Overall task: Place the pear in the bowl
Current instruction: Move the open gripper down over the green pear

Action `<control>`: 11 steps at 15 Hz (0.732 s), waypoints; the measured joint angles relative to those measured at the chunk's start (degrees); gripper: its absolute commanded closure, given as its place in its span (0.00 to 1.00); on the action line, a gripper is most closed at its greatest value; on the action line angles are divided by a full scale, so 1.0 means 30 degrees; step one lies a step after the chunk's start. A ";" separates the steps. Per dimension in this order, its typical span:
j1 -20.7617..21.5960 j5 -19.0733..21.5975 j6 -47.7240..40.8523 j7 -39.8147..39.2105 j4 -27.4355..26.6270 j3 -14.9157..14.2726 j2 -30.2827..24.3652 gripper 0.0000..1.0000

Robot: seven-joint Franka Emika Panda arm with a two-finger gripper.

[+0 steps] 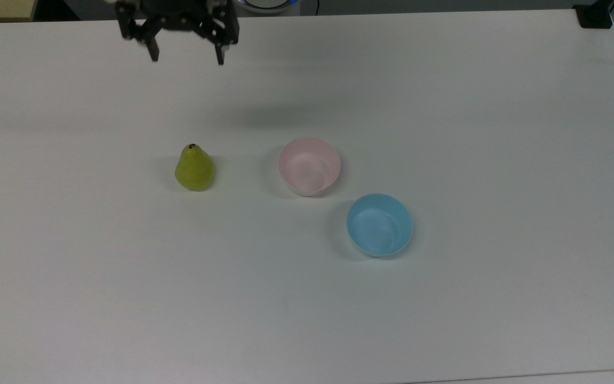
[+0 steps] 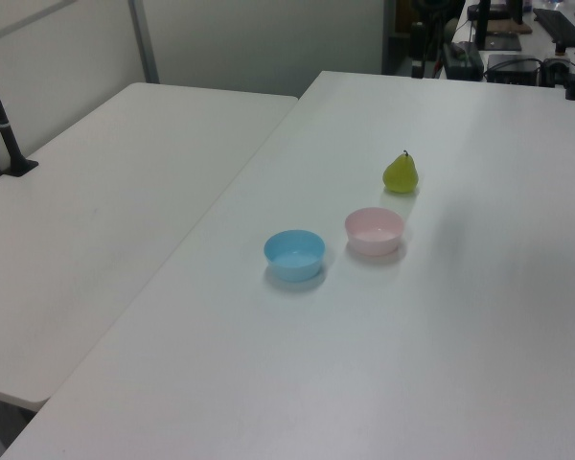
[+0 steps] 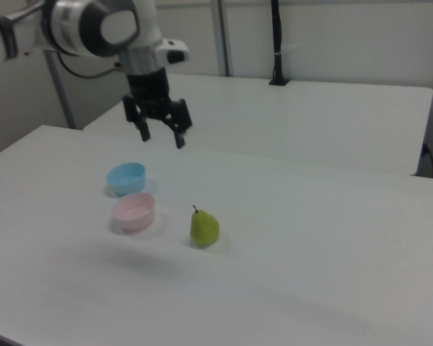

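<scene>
Pear [image 1: 194, 168] upright on the table [image 1: 499, 106], untouched, just beside the pink bowl [image 1: 309, 165].
Looks light, hard and smooth-skinned, so likely slippery; the narrow top would slide out, so pinch across the fat belly. Gripper [image 1: 185, 57] hovers well apart above, jaws spread wide and holding nothing; blue bowl [image 1: 379, 224] sits beyond the pink one.

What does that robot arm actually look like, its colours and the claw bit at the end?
The arm is made of rounded white segments with darker grey joint rings, and a dark cable trails beside it. At its end is a black gripper: a blocky black body carrying two thin black fingers that taper to narrow tips. In the top view the gripper looks entirely black.
</scene>
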 measured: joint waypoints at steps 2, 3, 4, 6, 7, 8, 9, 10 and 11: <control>-0.0278 0.0000 0.1196 -0.0782 -0.0083 -0.0265 0.1349 0.00; -0.0342 0.0000 0.1523 -0.1031 -0.0132 -0.0281 0.1898 0.00; -0.0349 0.0000 0.1864 -0.1357 -0.0258 -0.0284 0.2423 0.00; -0.0336 0.0000 0.2751 -0.1864 -0.0733 -0.0283 0.3246 0.00; -0.0337 0.0000 0.3109 -0.2224 -0.0989 -0.0284 0.3597 0.00; -0.0338 -0.0001 0.3381 -0.2490 -0.1187 -0.0285 0.3909 0.00; -0.0338 -0.0001 0.3678 -0.2714 -0.1302 -0.0284 0.4252 0.00; -0.0336 -0.0002 0.4001 -0.2838 -0.1342 -0.0284 0.4568 0.00; -0.0332 -0.0067 0.4259 -0.3034 -0.1381 -0.0284 0.4865 0.00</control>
